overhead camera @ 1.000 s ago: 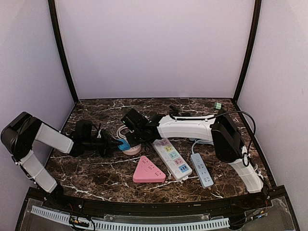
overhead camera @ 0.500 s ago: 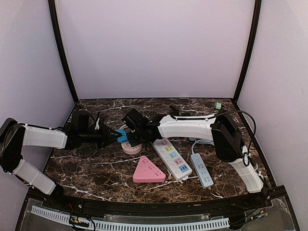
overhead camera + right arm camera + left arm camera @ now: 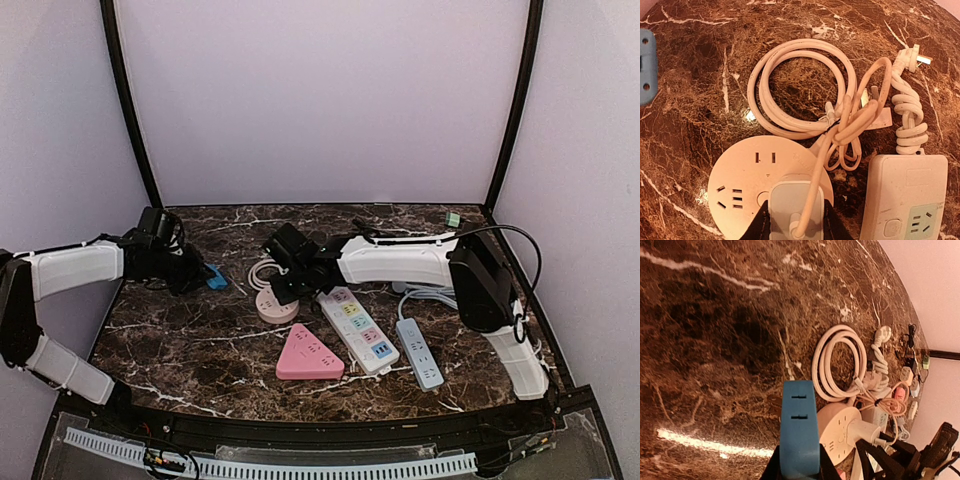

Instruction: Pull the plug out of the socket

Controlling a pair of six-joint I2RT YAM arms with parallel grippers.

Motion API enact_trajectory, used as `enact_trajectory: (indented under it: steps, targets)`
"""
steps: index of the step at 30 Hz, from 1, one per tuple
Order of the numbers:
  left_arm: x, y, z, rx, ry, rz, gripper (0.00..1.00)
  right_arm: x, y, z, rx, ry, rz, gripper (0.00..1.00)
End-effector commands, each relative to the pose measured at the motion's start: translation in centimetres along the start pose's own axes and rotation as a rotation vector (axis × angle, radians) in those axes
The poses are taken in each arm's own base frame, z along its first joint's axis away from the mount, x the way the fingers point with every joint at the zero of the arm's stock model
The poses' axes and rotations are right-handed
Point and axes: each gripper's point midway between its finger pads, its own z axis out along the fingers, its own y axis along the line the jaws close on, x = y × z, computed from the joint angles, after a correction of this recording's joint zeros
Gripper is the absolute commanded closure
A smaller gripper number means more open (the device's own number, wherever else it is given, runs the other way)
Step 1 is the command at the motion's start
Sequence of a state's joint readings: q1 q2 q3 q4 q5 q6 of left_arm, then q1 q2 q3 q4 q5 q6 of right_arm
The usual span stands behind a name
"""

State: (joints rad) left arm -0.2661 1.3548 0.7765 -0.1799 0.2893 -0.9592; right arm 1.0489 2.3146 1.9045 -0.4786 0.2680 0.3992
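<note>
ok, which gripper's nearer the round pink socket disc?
Right. The right gripper clamps the white cord block on the round pink socket disc; the left gripper sits away to its left, holding the blue rectangular plug.

A robotics lab test cell, not a home or a shop. The table (image 3: 200,345), with its marble-look top, is boxed in by plain lilac walls (image 3: 320,100) set between black curved frame posts (image 3: 128,110), like a purpose-built booth. A white-shelled left arm (image 3: 75,272) and right arm (image 3: 395,260) stand bolted at its near edge, and a slotted white cable duct (image 3: 270,465) runs along the front. On the top lie a round socket (image 3: 276,304), a pink triangular socket (image 3: 309,354), two power strips (image 3: 357,330) and coiled cords (image 3: 262,272)
</note>
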Motion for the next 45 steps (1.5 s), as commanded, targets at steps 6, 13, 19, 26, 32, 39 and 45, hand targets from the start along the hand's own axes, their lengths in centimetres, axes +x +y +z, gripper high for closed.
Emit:
enact_trajectory:
  steps: [6,13,19,26,32,39,45]
  targets:
    - [-6.9,4.3,-5.0,-0.598,-0.152,0.310,1.00,3.3,-1.2,0.4,-0.002,0.116,-0.030,1.00]
    - [-8.3,7.5,-3.8,-0.865,-0.040,0.445,1.00,3.0,-1.2,0.4,-0.026,0.114,-0.042,1.00]
    - [-8.2,8.0,-2.3,-0.884,0.022,0.485,0.93,3.0,-1.3,0.5,-0.033,0.116,-0.059,1.00]
    - [-7.5,8.4,-1.0,-0.866,0.075,0.496,0.75,2.5,-1.5,0.4,-0.033,0.107,-0.055,1.00]
    - [-7.1,8.4,-0.3,-0.832,0.094,0.499,0.67,2.5,-1.6,0.2,-0.029,0.111,-0.052,1.00]
    - [-5.9,6.7,0.7,-0.694,0.114,0.467,0.65,2.7,-1.8,0.0,-0.019,0.118,-0.042,1.00]
    - [-4.7,4.3,1.5,-0.532,0.125,0.412,0.64,2.6,-1.9,-0.1,-0.014,0.119,-0.037,1.00]
